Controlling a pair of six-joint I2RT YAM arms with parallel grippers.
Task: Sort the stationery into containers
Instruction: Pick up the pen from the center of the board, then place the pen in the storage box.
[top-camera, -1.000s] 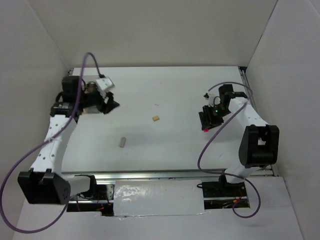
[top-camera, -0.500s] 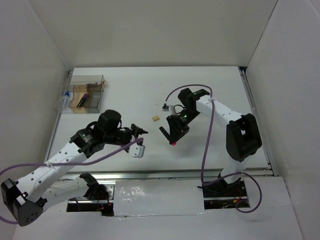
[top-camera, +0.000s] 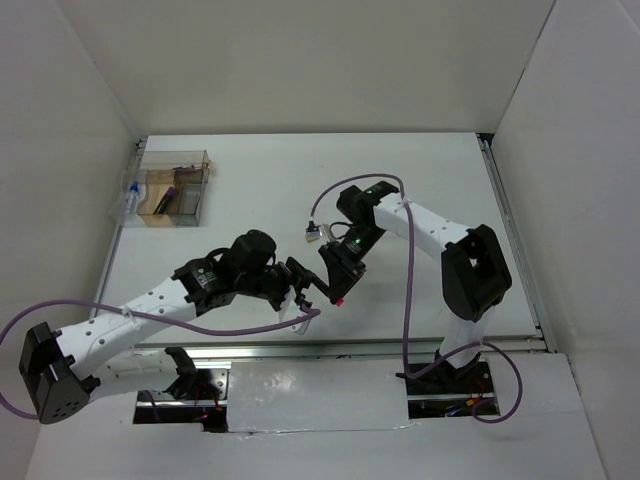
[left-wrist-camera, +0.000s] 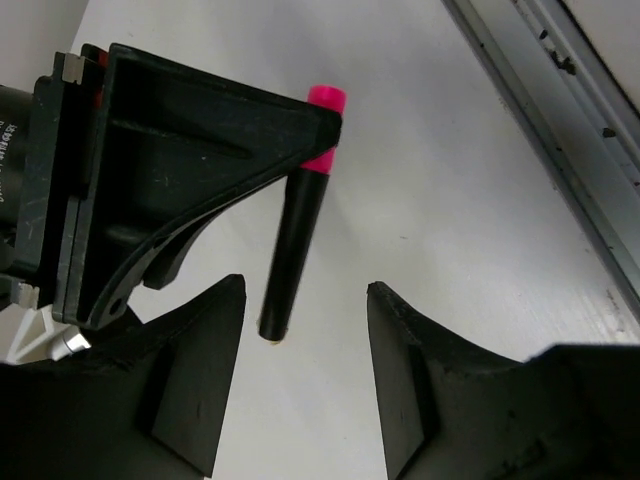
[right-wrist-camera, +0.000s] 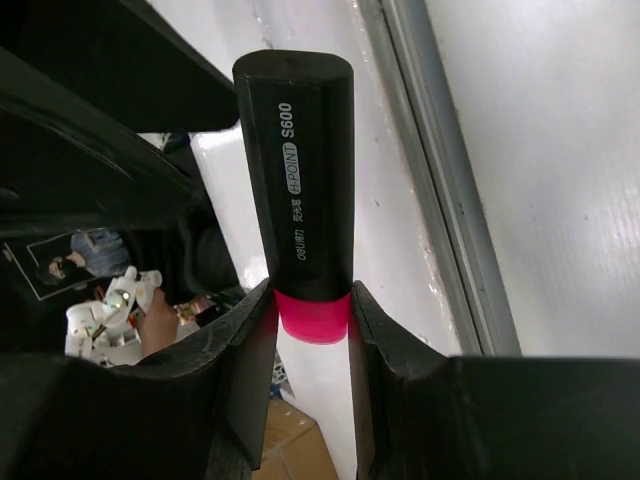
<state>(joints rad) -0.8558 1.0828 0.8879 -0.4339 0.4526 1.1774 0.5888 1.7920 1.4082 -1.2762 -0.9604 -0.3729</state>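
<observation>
My right gripper is shut on the pink-black marker and grips it at its pink end, above the table's near middle. In the left wrist view the marker hangs with its black end just past my left fingertips. My left gripper is open and touches nothing. The clear container stands at the back left with a dark purple marker inside. A tan eraser partly shows under my right gripper's camera.
A clear blue-capped tube lies against the container's left side. White walls close in the table on three sides. A metal rail runs along the near edge, close to both grippers.
My left arm has swung from the table's left side to the near middle. My right gripper has carried the marker left to meet it.
</observation>
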